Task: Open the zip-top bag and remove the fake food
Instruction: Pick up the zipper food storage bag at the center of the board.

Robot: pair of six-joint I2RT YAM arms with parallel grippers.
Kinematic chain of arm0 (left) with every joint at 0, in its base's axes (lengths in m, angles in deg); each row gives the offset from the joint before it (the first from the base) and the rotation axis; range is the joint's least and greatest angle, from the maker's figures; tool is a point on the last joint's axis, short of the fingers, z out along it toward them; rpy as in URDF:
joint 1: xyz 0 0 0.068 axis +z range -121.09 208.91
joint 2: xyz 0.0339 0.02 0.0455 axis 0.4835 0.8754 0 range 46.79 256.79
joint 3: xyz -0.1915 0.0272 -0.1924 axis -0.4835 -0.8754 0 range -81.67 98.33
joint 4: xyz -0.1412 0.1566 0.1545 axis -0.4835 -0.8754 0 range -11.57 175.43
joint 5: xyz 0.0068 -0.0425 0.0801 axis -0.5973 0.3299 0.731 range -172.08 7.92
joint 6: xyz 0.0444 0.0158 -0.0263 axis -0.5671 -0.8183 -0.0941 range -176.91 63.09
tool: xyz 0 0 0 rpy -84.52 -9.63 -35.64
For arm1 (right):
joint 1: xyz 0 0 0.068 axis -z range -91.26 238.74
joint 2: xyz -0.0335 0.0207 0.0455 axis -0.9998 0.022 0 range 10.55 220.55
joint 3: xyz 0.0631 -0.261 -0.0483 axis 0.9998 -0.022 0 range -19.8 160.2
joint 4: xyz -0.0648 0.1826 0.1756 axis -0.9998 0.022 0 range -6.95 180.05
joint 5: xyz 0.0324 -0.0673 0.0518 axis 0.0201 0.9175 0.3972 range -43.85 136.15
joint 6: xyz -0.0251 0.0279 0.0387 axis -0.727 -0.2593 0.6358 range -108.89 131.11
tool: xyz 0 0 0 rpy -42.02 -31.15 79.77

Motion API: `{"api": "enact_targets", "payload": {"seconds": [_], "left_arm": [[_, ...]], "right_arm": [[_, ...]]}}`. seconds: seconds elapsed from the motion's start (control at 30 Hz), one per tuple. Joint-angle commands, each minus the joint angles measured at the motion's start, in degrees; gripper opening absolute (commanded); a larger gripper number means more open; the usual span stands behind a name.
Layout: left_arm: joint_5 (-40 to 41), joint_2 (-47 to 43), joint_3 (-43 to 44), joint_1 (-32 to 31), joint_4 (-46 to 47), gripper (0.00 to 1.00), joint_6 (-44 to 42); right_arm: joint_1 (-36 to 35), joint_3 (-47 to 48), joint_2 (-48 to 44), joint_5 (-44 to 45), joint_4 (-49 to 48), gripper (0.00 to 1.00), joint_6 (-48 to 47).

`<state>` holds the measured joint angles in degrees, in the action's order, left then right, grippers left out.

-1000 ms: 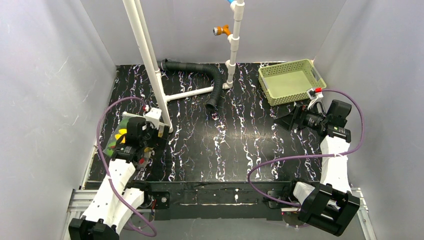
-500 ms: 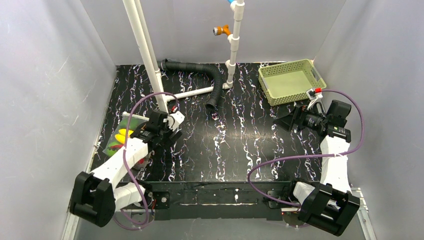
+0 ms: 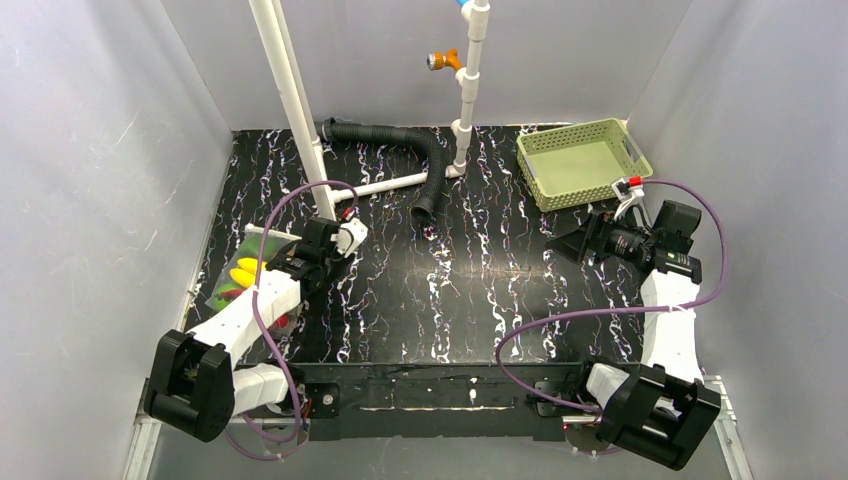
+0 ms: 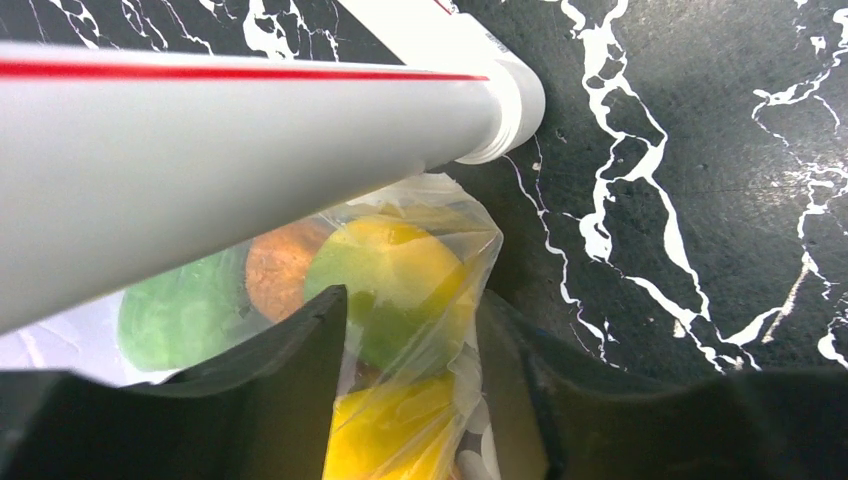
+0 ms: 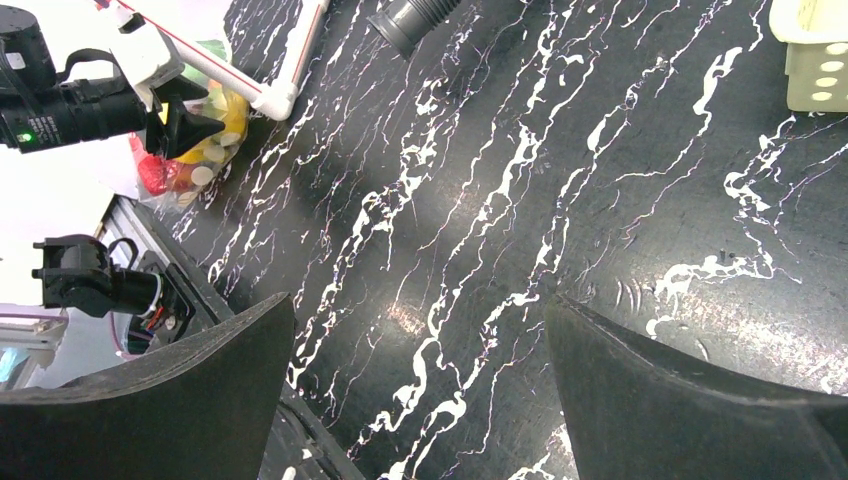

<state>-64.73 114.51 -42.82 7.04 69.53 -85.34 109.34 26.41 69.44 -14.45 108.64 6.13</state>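
At surface (image 3: 480, 290) left edge, beside white pipe (image 4: 200, 150): zip-top bag (image 4: 440, 300), fake food (image 4: 390, 265) inside. My left fingers (image 4: 290, 380) half-spread astride bag corner; hold cannot tell. Right fingers (image 5: 180, 400) wide, empty. Step, I judge: securing bag. Next: pinch, find zip.

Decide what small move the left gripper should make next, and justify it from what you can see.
Probably close the left gripper firmly on the zip-top bag. Its fingers straddle the bag's end beside the white pipe, with plastic and bulging fake food between them, yet they stand apart. The right gripper hangs open, far from the bag, so it cannot help yet.
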Motion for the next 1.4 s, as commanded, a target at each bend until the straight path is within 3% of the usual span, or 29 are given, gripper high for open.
{"api": "enact_targets", "payload": {"seconds": [0.0,0.23,0.43,0.57,0.83,1.0,1.37], "left_arm": [[-1.05,-0.65,0.51,-0.56,2.37,0.44,-0.97],[-1.26,-0.02,-0.31,-0.59,2.77,0.38,-1.27],[-2.92,-1.13,-0.14,-0.6,0.76,0.09,-1.82],[-4.74,-4.99,0.32,-0.6,-3.6,0.0,-1.65],[-8.74,-19.2,-1.59,-0.71,-12.23,0.0,-0.5],[-14.73,-28.84,-1.46,-1.09,-20.23,0.0,-5.06],[-20.72,-29.09,12.92,-1.91,-42.79,0.0,-9.37]], "right_arm": [[0.21,1.52,-0.48,-1.28,0.12,1.0,-1.25],[0.18,1.67,-0.83,-1.14,0.41,1.0,-1.41],[0.2,1.7,-1.06,-1.25,0.63,1.0,-1.44],[0.23,1.74,-0.95,-1.37,0.65,1.0,-1.42],[0.21,2.12,-0.94,-0.98,1.13,1.0,-1.86],[0.23,2.19,-0.41,-1.09,1.18,1.0,-1.88],[0.23,2.21,-0.1,-0.92,1.23,1.0,-2.06]]}}
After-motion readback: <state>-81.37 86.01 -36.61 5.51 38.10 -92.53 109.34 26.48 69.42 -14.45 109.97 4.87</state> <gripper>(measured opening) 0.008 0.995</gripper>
